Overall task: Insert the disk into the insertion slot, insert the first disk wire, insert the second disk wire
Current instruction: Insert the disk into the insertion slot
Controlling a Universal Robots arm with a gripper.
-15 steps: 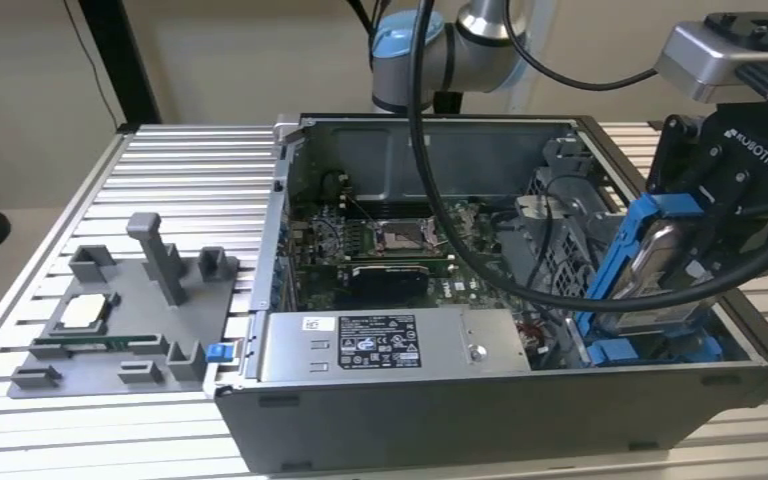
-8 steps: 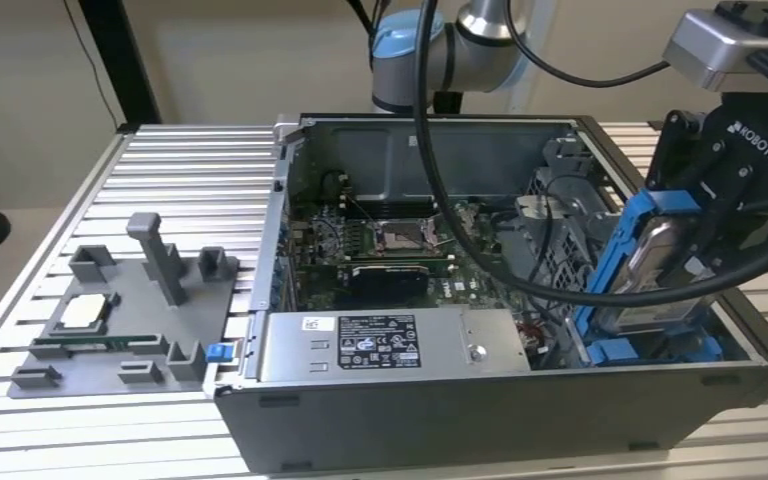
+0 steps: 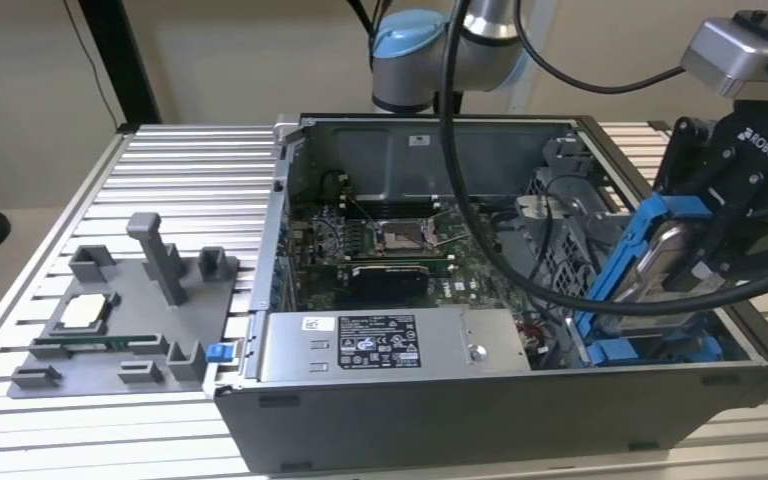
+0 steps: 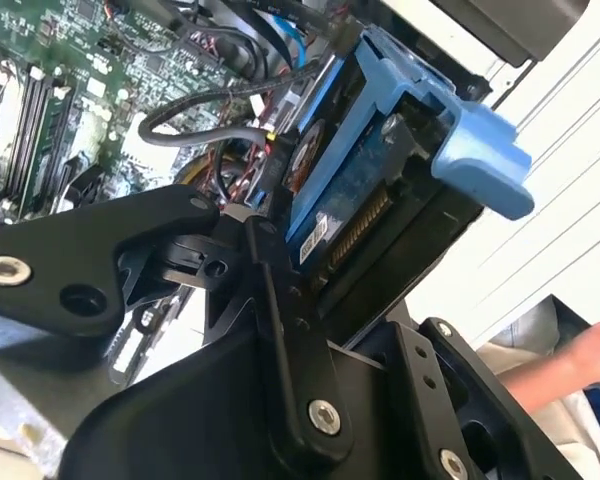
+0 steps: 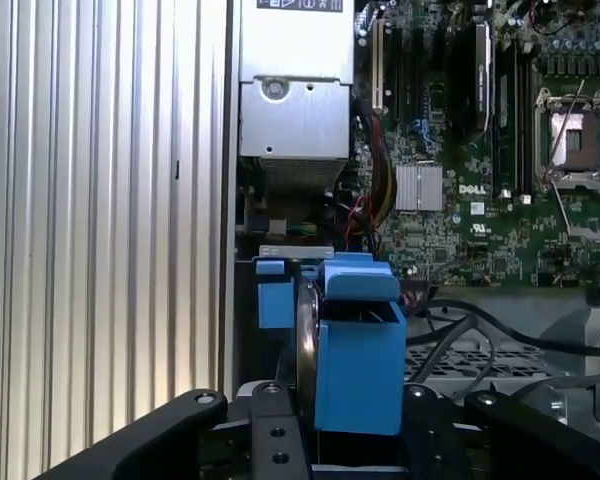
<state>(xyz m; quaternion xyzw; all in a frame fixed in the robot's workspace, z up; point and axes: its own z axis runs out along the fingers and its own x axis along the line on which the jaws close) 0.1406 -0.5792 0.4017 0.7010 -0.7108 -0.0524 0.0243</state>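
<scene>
**Operator:** What writing is there?

**Spotter:** You have one white printed label on the grey power-supply box [image 3: 384, 345], white lettering on the body of the gripper [image 3: 699, 256], and a small white sticker on the edge of the disk [image 3: 662, 262] in the second wrist view. I leave the print unread.

**Operator:** And the gripper?

**Spotter:** Your gripper is clamped on the disk. Its black fingers [image 5: 275, 432] press the blue frame from both sides. The disk hangs tilted over the insertion slot [image 3: 620, 352], at the exterior view's right of the open computer case [image 3: 491, 420].

**Operator:** What is hard to make out?

**Spotter:** The disk's lower end sits by the slot's blue tabs, but you cannot tell whether they touch, because the case wall cuts that off. Black cables [image 3: 491, 250] cross above the motherboard [image 3: 384, 240]. Which of them are the disk wires, I cannot tell.

**Operator:** Counts?

**Spotter:** One disk, one power-supply box and one processor socket [image 5: 575, 135]. There is one grey fixture tray [image 3: 131, 320] on the slatted table [image 3: 157, 160], and one person's hand [image 4: 592, 352] in the second wrist view.
</scene>
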